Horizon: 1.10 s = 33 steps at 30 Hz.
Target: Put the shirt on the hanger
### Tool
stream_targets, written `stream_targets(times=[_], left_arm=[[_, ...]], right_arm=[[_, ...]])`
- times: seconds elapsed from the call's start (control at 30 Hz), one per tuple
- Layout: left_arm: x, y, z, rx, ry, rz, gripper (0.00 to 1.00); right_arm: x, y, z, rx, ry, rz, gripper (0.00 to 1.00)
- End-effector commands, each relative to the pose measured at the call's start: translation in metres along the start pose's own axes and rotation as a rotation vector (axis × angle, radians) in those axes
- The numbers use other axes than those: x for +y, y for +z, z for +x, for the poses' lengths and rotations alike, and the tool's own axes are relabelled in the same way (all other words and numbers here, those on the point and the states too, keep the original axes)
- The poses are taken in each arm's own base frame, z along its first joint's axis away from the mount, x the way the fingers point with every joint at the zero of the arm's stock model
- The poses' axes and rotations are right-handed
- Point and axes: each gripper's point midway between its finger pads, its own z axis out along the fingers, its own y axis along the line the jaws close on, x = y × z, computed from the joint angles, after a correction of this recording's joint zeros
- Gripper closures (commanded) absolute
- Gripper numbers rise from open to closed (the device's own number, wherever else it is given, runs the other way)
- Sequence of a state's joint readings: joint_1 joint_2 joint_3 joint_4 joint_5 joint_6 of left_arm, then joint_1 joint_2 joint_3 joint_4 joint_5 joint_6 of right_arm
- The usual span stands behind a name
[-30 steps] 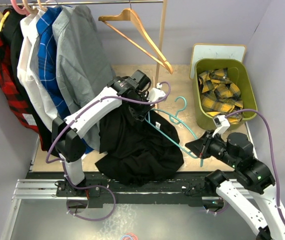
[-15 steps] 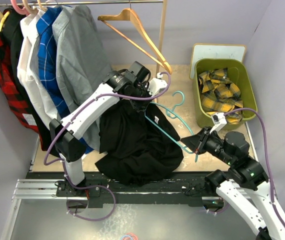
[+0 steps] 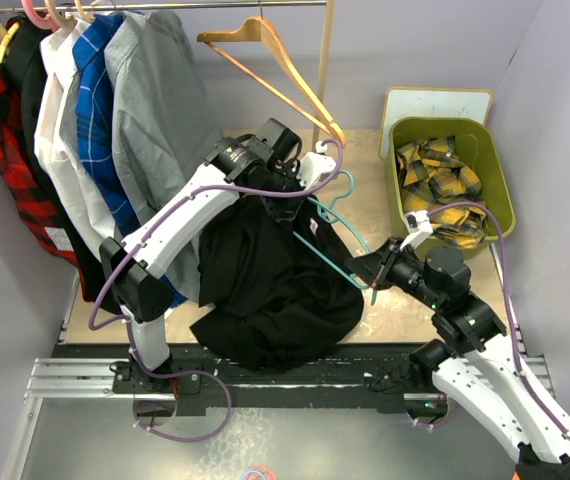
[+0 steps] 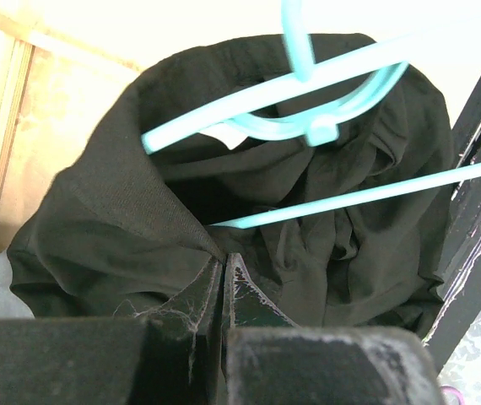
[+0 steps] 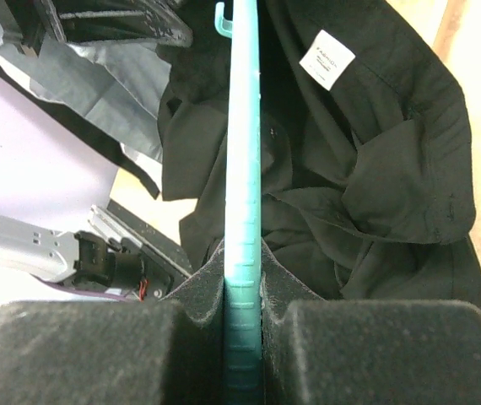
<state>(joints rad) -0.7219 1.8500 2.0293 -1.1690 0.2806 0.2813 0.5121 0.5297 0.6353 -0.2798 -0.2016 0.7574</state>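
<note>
the shirt point(image 3: 265, 290) was soft, matt black cloth with a fine weave. the hanger point(image 5: 242, 152) was smooth teal plastic, faintly glossy. the pads point(image 5: 375, 354) of the right gripper point(image 5: 243, 261) looked like coarse matt foam. the wooden hanger point(image 3: 261, 30) was pale, satiny wood; the bin point(image 3: 399, 200) smooth olive plastic.

right gripper point(image 3: 375, 274) moved a little left and back, hanger point(image 3: 327, 243) carried along, seemingly deeper into the shirt point(image 3: 265, 285), left gripper point(image 3: 290, 192) raised slightly
</note>
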Motion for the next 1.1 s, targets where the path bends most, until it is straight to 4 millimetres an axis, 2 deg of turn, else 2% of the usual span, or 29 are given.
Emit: stream_targets(times=[0.0, 0.1, 0.23, 0.4, 0.6, 0.77, 1.07], left_arm=[[-0.002, -0.011, -0.017, -0.057, 0.029, 0.008, 1.0], [-0.004, -0.012, -0.02, -0.064, 0.029, 0.023, 1.0], [-0.006, -0.014, -0.024, -0.072, 0.03, 0.032, 1.0], [-0.017, -0.013, -0.02, -0.067, 0.031, 0.087, 1.0], [-0.032, -0.017, -0.01, -0.066, 0.042, 0.15, 1.0], [-0.049, -0.024, -0.003, -0.076, 0.066, 0.229, 1.0], [-0.083, -0.017, 0.019, -0.035, 0.089, 0.388, 1.0]], right_arm=[[0.023, 0.017, -0.03, -0.13, -0.004, -0.102, 1.0], [0.024, 0.025, -0.031, -0.156, -0.006, -0.098, 1.0], [0.032, 0.041, -0.022, -0.132, -0.003, -0.113, 1.0], [0.039, 0.053, -0.016, -0.195, 0.031, -0.092, 1.0], [0.031, 0.052, -0.025, -0.329, 0.106, -0.03, 1.0], [0.025, 0.048, -0.027, -0.371, 0.128, -0.013, 1.0], [0.021, 0.059, -0.008, -0.373, 0.177, -0.075, 1.0]])
